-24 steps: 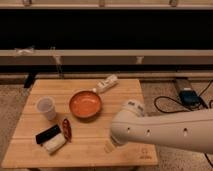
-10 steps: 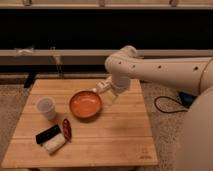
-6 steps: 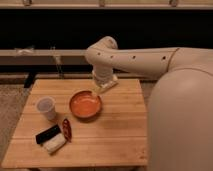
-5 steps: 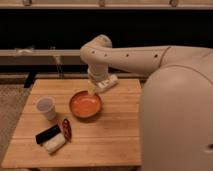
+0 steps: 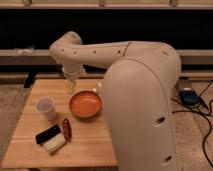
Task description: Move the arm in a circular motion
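Camera view: big cream-white robot arm [image 5: 125, 56] reaches sideways; its gripper [image 5: 70, 85] hangs well above the table, round orange bowl [image 5: 85, 104] maybe just beside it. Spread or pressed together: cannot tell.

We see the arm [image 5: 142, 75] filling the right side and reaching left over the tabletop [image 5: 87, 137]. Claw [image 5: 70, 86] hangs near the back edge, just behind the orange bowl [image 5: 85, 104]. 1 white cup [image 5: 46, 107] stands left of the bowl.
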### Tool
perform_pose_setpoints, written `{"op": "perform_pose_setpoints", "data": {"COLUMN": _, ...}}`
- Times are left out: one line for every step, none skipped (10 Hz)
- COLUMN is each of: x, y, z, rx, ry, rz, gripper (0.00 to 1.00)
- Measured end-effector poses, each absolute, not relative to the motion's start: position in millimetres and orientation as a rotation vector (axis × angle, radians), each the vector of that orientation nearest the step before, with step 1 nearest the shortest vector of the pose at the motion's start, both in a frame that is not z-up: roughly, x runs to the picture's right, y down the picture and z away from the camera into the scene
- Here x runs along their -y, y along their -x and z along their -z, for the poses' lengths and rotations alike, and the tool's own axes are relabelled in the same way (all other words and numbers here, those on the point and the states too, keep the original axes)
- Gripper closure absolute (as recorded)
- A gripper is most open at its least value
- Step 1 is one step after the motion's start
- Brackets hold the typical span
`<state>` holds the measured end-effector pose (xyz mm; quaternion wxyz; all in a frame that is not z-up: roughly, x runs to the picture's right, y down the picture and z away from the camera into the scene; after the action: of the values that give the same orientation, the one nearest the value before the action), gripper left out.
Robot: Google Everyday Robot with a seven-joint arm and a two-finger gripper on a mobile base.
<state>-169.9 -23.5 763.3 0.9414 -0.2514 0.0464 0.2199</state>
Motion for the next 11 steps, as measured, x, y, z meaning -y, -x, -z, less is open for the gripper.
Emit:
{"op": "perform_pose_setpoints", "data": {"x": 14, "y": 196, "z": -756, "rx": -0.075, "ry": 0.510, "rz": -0.388, "gripper": 0.20}}
{"op": "perform_pose_setpoints", "data": {"x": 6, "y": 212, "z": -751, "rx": -0.062, "ry": 0.510, "rz": -0.349, "gripper": 0.20}}
{"op": "perform_pose_setpoints", "data": {"x": -7, "y": 239, "z": -740, "rx": -0.031, "ry": 0.506, "rz": -0.289, "gripper": 0.20}}
{"op": "perform_pose_setpoints", "data": {"x": -18, "y": 259, "z": -731, "rx": -0.005, "ry": 0.502, "rz": -0.245, "gripper": 0.20}}
{"op": "perform_pose_setpoints", "data": {"x": -28, "y": 273, "z": -722, "rx": 0.014, "ry": 0.496, "rz": -0.211, "gripper": 0.20}}
{"op": "perform_pose_setpoints", "data": {"x": -41, "y": 293, "z": -709, "rx": 0.041, "ry": 0.492, "rz": -0.165, "gripper": 0.20}}
{"op": "perform_pose_setpoints", "data": {"x": -59, "y": 317, "z": -693, "rx": 0.075, "ry": 0.488, "rz": -0.110, "gripper": 0.20}}
{"op": "perform_pose_setpoints", "data": {"x": -71, "y": 330, "z": -683, "rx": 0.097, "ry": 0.486, "rz": -0.077, "gripper": 0.20}}
{"op": "perform_pose_setpoints", "data": {"x": -87, "y": 344, "z": -669, "rx": 0.124, "ry": 0.485, "rz": -0.042, "gripper": 0.20}}
{"op": "perform_pose_setpoints", "data": {"x": -104, "y": 355, "z": -657, "rx": 0.148, "ry": 0.486, "rz": -0.017, "gripper": 0.20}}
{"op": "perform_pose_setpoints", "data": {"x": -125, "y": 366, "z": -644, "rx": 0.177, "ry": 0.493, "rz": 0.005, "gripper": 0.20}}
